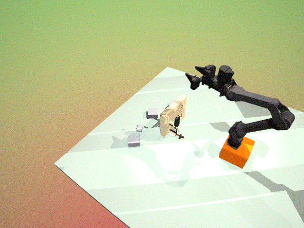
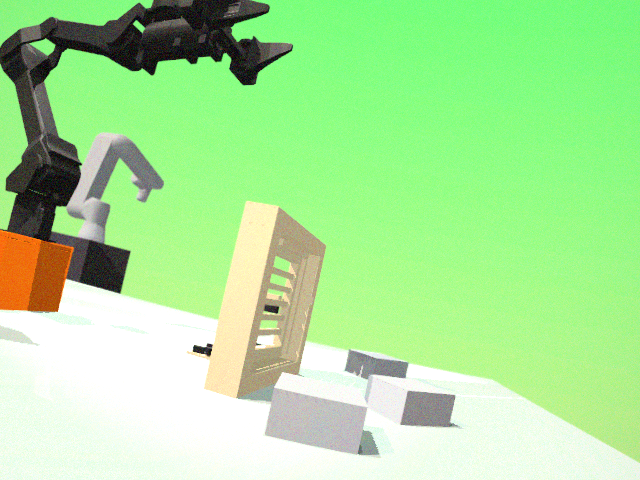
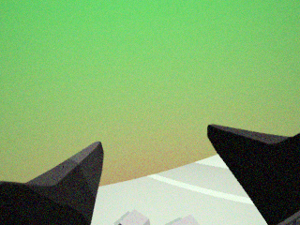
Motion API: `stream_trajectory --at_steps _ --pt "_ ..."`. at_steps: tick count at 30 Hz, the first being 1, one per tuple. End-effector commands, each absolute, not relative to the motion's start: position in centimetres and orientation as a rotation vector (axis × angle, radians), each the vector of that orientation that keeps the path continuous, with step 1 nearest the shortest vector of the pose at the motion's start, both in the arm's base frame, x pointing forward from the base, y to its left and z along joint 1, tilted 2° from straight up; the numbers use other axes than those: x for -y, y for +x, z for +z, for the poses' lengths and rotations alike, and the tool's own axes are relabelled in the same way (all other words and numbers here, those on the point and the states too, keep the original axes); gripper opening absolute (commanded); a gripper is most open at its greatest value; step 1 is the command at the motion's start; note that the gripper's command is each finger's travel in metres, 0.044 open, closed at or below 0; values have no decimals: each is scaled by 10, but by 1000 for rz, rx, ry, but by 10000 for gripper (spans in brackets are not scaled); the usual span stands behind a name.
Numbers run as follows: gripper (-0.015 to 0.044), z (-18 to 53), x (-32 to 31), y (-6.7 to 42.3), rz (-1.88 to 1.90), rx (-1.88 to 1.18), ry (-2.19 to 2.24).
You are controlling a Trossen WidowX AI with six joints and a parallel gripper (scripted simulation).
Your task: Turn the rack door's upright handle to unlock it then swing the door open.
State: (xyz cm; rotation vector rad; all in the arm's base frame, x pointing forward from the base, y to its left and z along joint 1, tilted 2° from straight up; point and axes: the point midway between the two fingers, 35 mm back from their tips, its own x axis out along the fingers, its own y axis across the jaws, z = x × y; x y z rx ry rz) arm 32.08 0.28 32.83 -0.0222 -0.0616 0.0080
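Blocks, pale and boxy, show as four from the top: one [image 1: 134, 140] [image 2: 316, 413] near the front, a tiny one [image 1: 139, 127], one more [image 1: 153, 112], and a bit of one peeking out behind the wooden frame [image 1: 165, 125] [image 2: 242, 299]. From the side I see a light gray arm [image 2: 105, 160] on a dark box, which the top view does not show. The top view shows the small black handle [image 1: 177, 117] on the front of the rack door [image 1: 182, 110], on the side toward the black arm [image 1: 257, 99] [image 2: 82, 37]. The wrist view shows two dark fingertips with a big gap. The gripper [image 1: 191, 70] [image 2: 280, 27] [image 3: 157, 139] is spread wide, high above the table [image 1: 122, 171] [image 2: 129, 413] [image 3: 136, 194], holding nothing and touching nothing.
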Motion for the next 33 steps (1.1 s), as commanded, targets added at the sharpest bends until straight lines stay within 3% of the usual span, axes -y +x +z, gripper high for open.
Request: stream_trajectory --at_steps 1,5,33 --pt "374 328 -3 321 9 57 -21" --pt "288 316 -9 333 28 -34 -7" --pt "288 209 -73 375 139 -800 29"
